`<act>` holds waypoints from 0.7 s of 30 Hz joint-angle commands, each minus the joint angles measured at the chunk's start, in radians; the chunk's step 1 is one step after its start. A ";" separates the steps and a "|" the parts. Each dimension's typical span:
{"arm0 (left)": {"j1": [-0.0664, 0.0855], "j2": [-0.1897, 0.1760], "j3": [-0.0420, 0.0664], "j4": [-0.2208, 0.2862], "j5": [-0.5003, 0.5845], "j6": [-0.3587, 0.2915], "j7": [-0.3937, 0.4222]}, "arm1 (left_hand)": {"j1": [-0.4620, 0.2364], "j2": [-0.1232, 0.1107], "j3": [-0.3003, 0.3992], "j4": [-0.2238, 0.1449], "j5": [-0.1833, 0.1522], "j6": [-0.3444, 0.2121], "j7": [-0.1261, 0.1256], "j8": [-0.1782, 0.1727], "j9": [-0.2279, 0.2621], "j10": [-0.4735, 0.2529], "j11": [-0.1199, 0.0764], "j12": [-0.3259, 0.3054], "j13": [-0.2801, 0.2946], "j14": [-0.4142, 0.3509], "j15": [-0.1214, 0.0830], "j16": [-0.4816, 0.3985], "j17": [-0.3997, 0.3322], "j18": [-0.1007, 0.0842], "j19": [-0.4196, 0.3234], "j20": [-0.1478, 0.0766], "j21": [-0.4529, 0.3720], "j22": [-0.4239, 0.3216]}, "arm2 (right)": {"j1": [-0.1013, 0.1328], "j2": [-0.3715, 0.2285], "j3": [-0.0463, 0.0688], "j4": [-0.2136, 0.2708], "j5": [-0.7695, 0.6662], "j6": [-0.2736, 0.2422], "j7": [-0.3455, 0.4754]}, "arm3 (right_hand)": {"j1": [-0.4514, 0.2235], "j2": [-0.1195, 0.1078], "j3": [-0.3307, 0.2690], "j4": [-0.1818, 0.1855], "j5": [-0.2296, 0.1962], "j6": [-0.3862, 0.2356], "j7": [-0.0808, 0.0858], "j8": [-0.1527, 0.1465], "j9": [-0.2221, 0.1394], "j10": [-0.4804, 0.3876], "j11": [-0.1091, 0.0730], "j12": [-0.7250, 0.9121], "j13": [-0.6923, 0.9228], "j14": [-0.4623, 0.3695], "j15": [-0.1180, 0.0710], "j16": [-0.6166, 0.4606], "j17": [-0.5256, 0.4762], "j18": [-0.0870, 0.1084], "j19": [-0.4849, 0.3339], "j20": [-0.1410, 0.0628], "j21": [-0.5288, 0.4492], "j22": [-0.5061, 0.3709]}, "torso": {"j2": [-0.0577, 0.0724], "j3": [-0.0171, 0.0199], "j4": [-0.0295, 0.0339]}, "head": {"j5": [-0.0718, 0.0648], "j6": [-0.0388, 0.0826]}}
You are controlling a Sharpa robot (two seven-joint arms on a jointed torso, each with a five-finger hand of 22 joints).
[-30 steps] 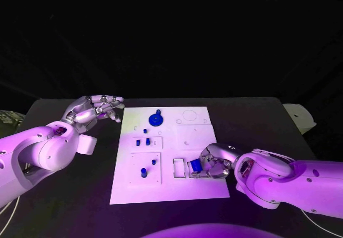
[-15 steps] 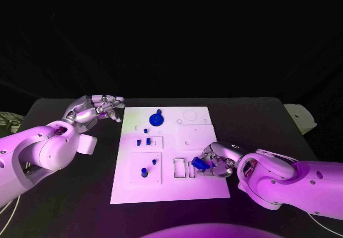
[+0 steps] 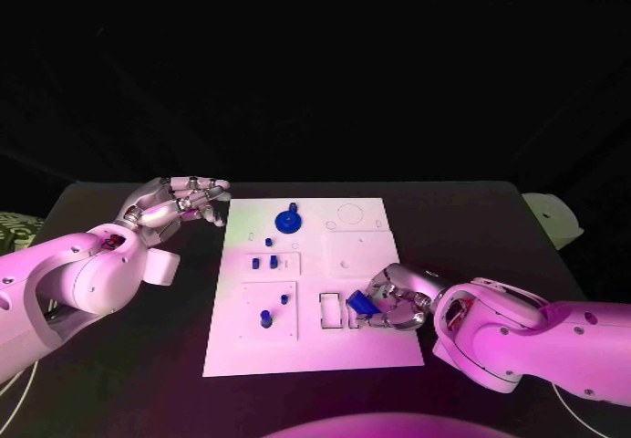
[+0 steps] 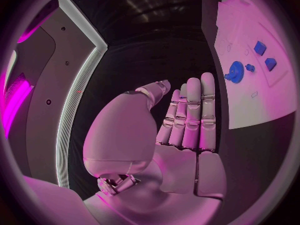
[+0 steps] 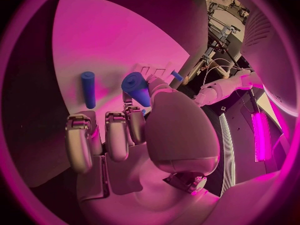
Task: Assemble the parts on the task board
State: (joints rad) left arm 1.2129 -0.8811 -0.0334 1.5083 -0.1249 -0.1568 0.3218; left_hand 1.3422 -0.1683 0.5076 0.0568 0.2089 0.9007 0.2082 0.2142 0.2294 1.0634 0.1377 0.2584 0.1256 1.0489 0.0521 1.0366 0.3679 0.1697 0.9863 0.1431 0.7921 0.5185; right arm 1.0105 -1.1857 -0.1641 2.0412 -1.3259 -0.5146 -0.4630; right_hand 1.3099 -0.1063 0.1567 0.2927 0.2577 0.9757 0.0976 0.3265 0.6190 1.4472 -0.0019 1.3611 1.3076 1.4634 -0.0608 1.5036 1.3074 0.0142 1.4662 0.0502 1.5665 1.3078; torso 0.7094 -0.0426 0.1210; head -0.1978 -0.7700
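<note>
The right hand is held above the near right part of the task board, its fingers curled around a blue part that it holds pinched at its tip. In the right wrist view this blue part stands out above the thumb, and a blue peg lies on the white board just beyond the fingers. Beside the hand, toward the board's middle, sit pale rectangular recesses.

Further from the right hand, across the board, a small blue piece stands in a square panel, two short blue blocks sit in the panel above it, and a blue round disc lies near the far edge. No writing or label can be read on the board or the parts.

The left hand hovers over the dark surface just off the board's far left corner, holding nothing; the left wrist view shows its fingers straight and close together, the thumb alongside them. A pale object sits at the surface's right edge, well apart from both hands.
</note>
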 commanded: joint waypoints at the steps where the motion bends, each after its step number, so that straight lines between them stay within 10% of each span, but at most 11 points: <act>1: 0.000 0.002 0.000 0.002 0.005 0.018 0.004 | -0.001 0.006 0.000 0.003 0.002 -0.005 0.003 -0.004 -0.001 -0.006 -0.002 0.006 -0.001 0.001 0.005 -0.003 -0.001 0.014 0.004 0.003 -0.004 -0.001 | 0.002 0.010 0.000 0.005 0.058 -0.004 0.016 | -0.015 0.022 0.007 0.000 0.003 0.034 -0.025 0.019 0.014 0.009 -0.001 0.002 0.103 0.075 -0.008 0.003 0.088 -0.014 0.105 -0.011 0.004 0.263 | 0.001 -0.0007 0.0010 | 0.004 -0.001; 21: 0.000 0.000 0.000 0.003 0.005 0.018 0.003 | -0.001 0.007 0.000 0.005 0.002 -0.005 0.003 -0.004 -0.001 -0.007 -0.002 0.007 -0.001 0.000 0.005 -0.003 -0.001 0.014 0.005 0.003 -0.006 -0.002 | 0.015 0.074 0.004 0.006 0.029 0.012 0.020 | -0.151 0.022 -0.018 0.001 0.063 0.061 -0.038 0.048 0.033 0.021 -0.012 0.010 0.116 0.077 -0.017 0.008 0.100 -0.014 0.105 -0.019 0.004 0.263 | 0.001 0.0002 -0.0012 | 0.016 -0.005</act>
State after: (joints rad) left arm 1.2128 -0.8826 -0.0339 1.5086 -0.1248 -0.1552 0.3195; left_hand 1.3422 -0.1683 0.5076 0.0567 0.2089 0.9007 0.2082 0.2142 0.2295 1.0634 0.1377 0.2622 0.1256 1.0489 0.0521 1.0366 0.3679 0.1696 0.9863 0.1431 0.7921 0.5170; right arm 1.0239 -1.1134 -0.1606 2.0447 -1.2742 -0.5157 -0.4481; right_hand 1.1637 -0.0838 0.1433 0.2938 0.3216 0.9790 0.1112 0.3728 0.6537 1.4580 -0.0124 1.3661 1.3074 1.4665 -0.0720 1.5074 1.3073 0.0141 1.4663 0.0356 1.5664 1.3076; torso 0.7103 -0.0422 0.1203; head -0.1828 -0.7745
